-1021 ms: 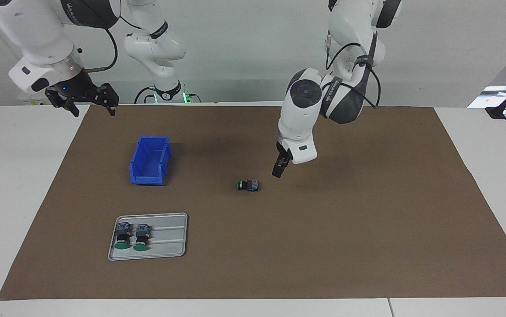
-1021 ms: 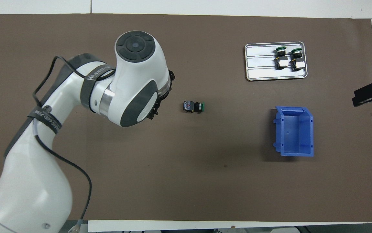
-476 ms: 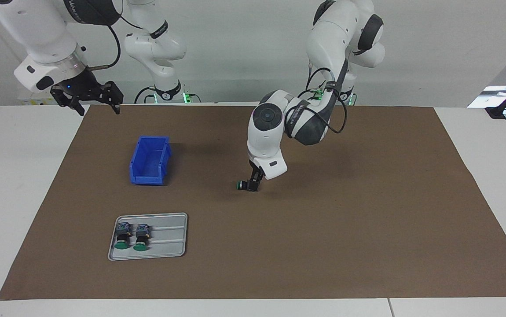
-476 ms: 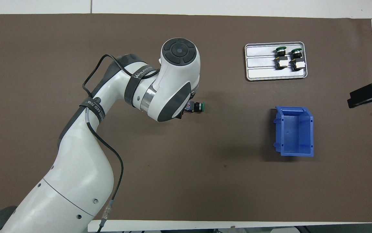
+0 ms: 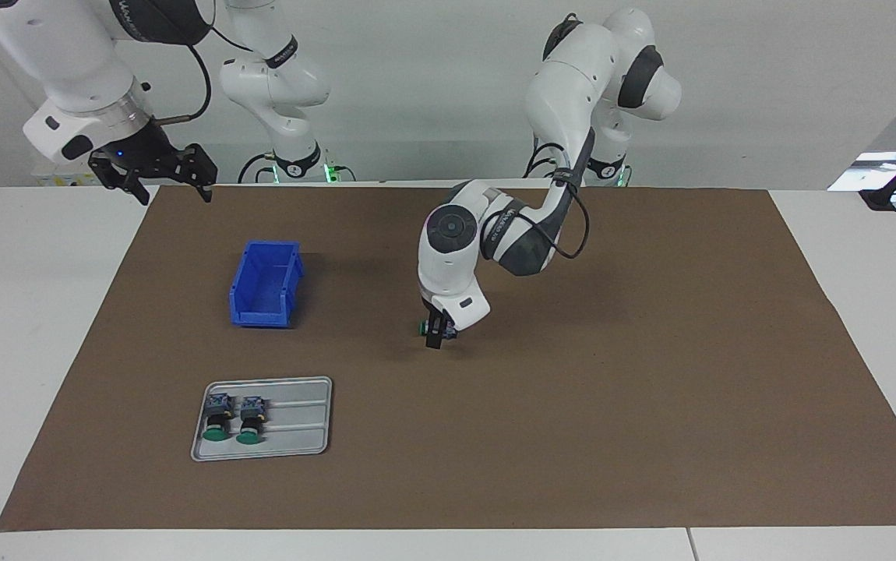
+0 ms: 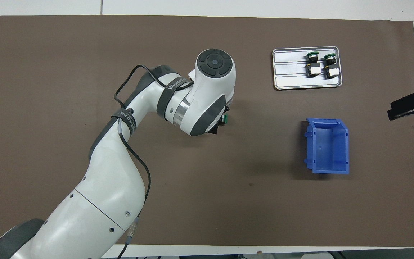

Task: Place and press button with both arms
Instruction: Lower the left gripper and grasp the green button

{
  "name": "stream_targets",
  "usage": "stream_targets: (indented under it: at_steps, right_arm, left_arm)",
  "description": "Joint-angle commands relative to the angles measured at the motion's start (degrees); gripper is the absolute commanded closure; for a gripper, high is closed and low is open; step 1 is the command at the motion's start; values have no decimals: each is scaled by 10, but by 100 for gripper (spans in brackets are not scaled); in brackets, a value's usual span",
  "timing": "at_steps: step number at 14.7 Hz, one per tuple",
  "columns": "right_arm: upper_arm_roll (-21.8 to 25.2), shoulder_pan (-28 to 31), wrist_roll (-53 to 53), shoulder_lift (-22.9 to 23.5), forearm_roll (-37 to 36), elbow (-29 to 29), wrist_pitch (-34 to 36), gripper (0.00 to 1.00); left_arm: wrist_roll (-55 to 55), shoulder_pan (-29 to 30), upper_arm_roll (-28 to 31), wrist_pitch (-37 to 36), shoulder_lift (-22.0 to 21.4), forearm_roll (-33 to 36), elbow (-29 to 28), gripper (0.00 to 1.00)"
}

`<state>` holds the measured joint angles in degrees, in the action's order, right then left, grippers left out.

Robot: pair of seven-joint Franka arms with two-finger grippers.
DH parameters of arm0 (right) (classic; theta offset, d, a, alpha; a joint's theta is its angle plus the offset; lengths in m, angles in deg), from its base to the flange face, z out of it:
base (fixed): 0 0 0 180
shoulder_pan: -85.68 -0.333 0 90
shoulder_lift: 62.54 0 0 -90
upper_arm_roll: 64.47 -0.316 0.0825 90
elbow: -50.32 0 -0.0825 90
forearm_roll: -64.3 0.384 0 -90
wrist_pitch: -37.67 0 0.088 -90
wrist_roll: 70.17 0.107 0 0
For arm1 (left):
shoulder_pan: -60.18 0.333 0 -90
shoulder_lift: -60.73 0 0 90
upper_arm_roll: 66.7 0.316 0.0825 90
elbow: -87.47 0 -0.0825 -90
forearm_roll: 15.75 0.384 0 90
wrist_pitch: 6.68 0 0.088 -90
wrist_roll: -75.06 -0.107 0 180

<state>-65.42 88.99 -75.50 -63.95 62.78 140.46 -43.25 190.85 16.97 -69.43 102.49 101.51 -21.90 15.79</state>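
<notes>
One button (image 5: 422, 329) lies on its side on the brown mat near the table's middle, and only its green cap (image 6: 224, 119) shows from overhead. My left gripper (image 5: 438, 335) is down at the mat with its fingers open on either side of the button's body. From overhead its white wrist hides the fingers and the body. My right gripper (image 5: 167, 198) waits open, raised over the mat's edge at the right arm's end of the table.
A blue bin (image 5: 265, 287) (image 6: 327, 145) stands on the mat toward the right arm's end. Farther from the robots lies a grey tray (image 5: 300, 425) (image 6: 289, 72) with two more green-capped buttons (image 5: 218, 421) (image 5: 249, 421) on it.
My left arm swung in from beside the button and lowered its open gripper around it. The button has not moved. The right gripper shifted slightly.
</notes>
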Motion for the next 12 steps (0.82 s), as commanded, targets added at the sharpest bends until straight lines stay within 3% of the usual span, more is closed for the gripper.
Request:
stream_targets:
  at_steps: [1,8,9,10,12]
  right_arm:
    - [-3,-1,8,-13,6,15,0,1]
    - [-3,0,8,-13,6,15,0,1]
    - [-3,0,8,-13,6,15,0,1]
    - [-3,0,8,-13,6,15,0,1]
    - [-3,0,8,-13,6,15,0,1]
  left_arm:
    - [16,-13,12,19,15,-8,8,0]
    - [29,-13,12,45,18,-6,-20,2]
    - [29,-14,12,43,18,-8,-20,7]
    - [30,-13,12,46,18,-8,-20,19]
    - [30,-13,12,48,18,-8,-21,24]
